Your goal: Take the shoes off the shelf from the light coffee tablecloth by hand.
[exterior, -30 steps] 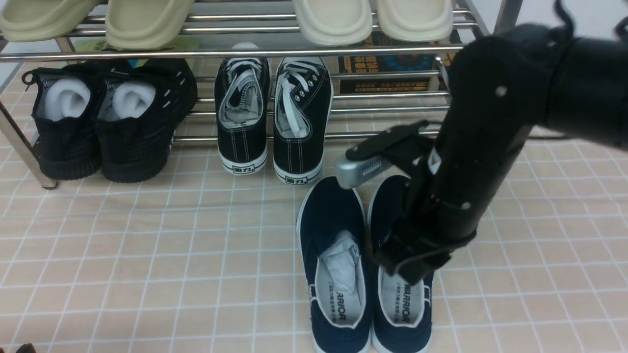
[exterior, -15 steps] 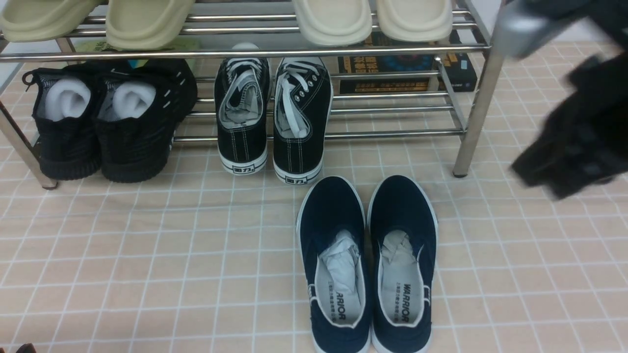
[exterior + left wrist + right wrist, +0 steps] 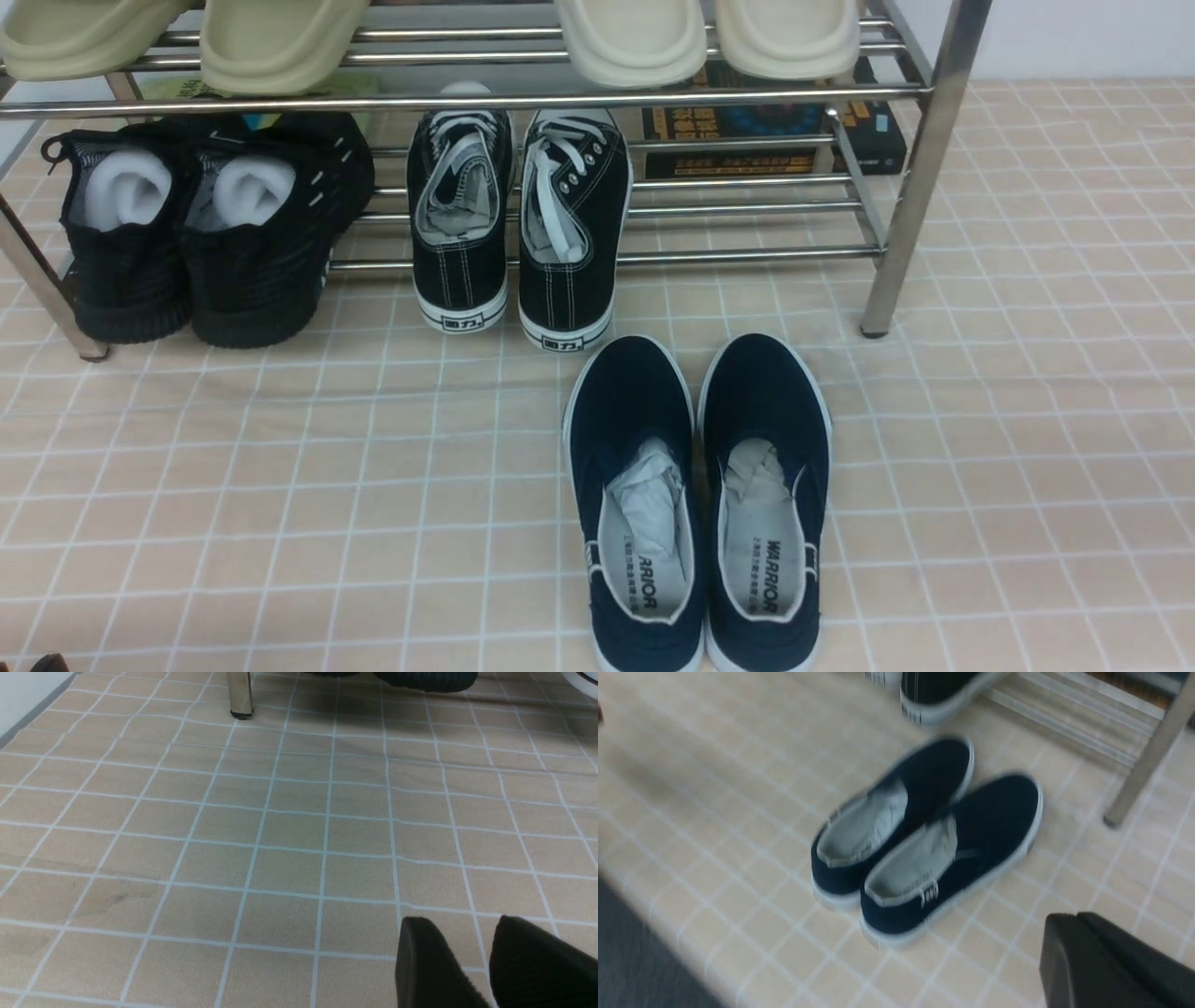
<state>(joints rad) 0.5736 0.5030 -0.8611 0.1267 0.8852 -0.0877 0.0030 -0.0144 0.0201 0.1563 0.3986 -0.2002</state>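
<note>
Shoes [image 3: 635, 401], one navy pair, two black pairs [image 3: 247, 243] behind

two navy slip-ons [image 3: 767, 392] lay there, two black lace-ups [image 3: 467, 275] sat beyond, two black knit sneakers [image 3: 252, 294] held two white wads [image 3: 127, 191], two greenish clogs [image 3: 280, 47] and two cream clogs [image 3: 635, 42] showed, one rack [image 3: 747, 95] stood, one cloth [image 3: 280, 467] lay spread

The left jaws [image 3: 467, 933] have matte black, ribbed, round-tipped fingers.
</note>
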